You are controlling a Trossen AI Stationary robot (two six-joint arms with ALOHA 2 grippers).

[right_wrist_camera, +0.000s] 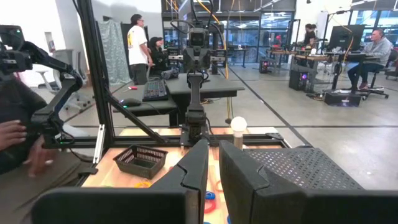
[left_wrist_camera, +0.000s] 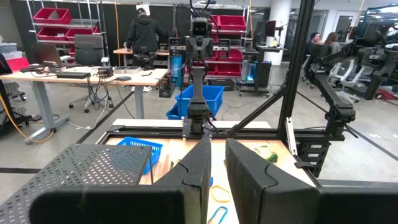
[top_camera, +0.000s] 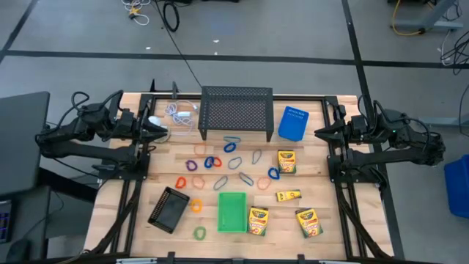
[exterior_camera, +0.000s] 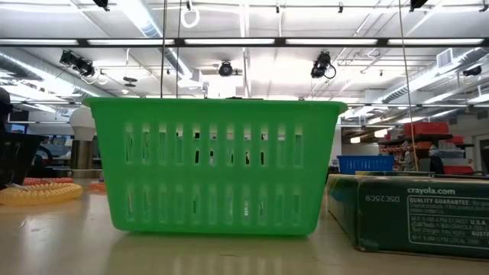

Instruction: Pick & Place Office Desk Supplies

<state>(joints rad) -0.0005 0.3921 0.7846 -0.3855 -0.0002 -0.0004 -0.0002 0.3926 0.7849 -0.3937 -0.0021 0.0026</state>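
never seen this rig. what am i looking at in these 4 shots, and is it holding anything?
It is a two-armed robot at a wooden table. The overhead shot shows both arms parked high at the sides: left hand, right hand. Another camera sits at tabletop level, right behind the green basket. The other two ride on the wrists, each looking past its own dark fingers across to the opposite arm.

On the table: yellow crayon boxes, small coloured loops, a black mesh stand, a blue basket, a black basket and a white cable.

Both hands are nearly closed, with a narrow gap and nothing held.
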